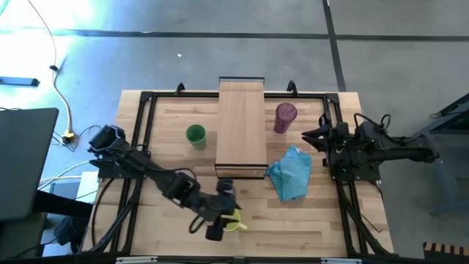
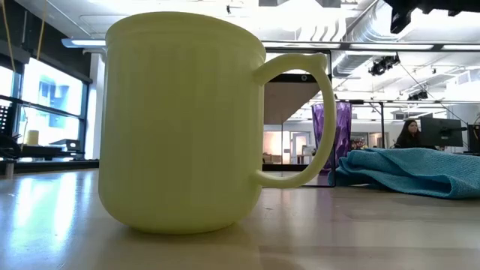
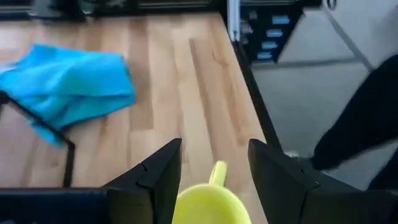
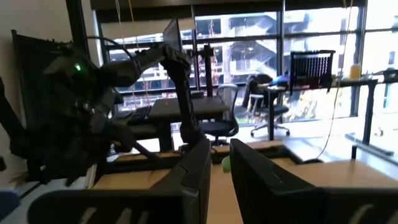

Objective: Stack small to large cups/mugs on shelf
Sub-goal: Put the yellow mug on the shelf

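The yellow mug (image 2: 180, 120) stands upright on its base near the table's near edge, its handle (image 2: 319, 120) pointing right and slightly toward that edge. My left gripper (image 3: 214, 163) is open well above the mug (image 3: 205, 204), touching nothing; it also shows from above (image 1: 222, 218). The small green cup (image 1: 195, 135) stands left of the shelf (image 1: 241, 125), and the purple tumbler (image 1: 285, 117) stands to its right. My right gripper (image 4: 219, 165) waits slightly open at the table's right edge (image 1: 316, 136).
A crumpled blue cloth (image 1: 291, 173) lies right of the shelf's near end, between the mug and the tumbler. A black frame (image 1: 146, 110) runs along the table's sides. The near edge (image 1: 242, 253) is close in front of the mug. A person sits in the room beyond (image 2: 409, 133).
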